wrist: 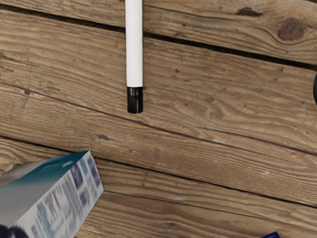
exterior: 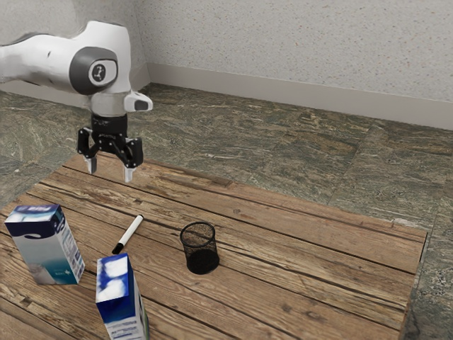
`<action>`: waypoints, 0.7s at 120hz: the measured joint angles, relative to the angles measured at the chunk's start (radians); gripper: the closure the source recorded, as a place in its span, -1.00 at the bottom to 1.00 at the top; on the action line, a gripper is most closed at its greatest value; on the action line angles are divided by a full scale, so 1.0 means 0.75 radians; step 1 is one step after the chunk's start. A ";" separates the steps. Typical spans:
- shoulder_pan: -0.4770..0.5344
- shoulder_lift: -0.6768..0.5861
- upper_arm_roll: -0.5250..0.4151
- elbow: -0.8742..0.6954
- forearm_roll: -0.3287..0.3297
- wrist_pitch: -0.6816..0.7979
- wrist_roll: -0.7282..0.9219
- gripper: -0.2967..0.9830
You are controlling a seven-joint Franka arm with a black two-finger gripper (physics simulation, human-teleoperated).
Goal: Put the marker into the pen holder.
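The gripper hangs over the worktop, fingers apart; a marker lies near two upright cartons and a pen holder.

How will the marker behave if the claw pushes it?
The marker has a round, slim barrel, so it would probably roll if pushed from the side. Its straight form suggests a stiff body. The smooth white surface may be a little slippery.
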 joint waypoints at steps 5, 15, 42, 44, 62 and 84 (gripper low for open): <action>0.008 0.042 0.000 -0.003 -0.003 0.024 -0.004 -0.54; 0.015 0.110 0.001 -0.003 -0.006 0.074 -0.012 -0.54; 0.048 0.248 0.005 -0.043 -0.053 0.208 -0.025 -0.54; 0.048 0.254 0.006 -0.048 -0.056 0.219 -0.026 -0.54; 0.061 0.332 0.009 -0.051 -0.092 0.305 -0.029 -0.54; 0.063 0.452 0.042 -0.001 -0.134 0.369 -0.018 -0.54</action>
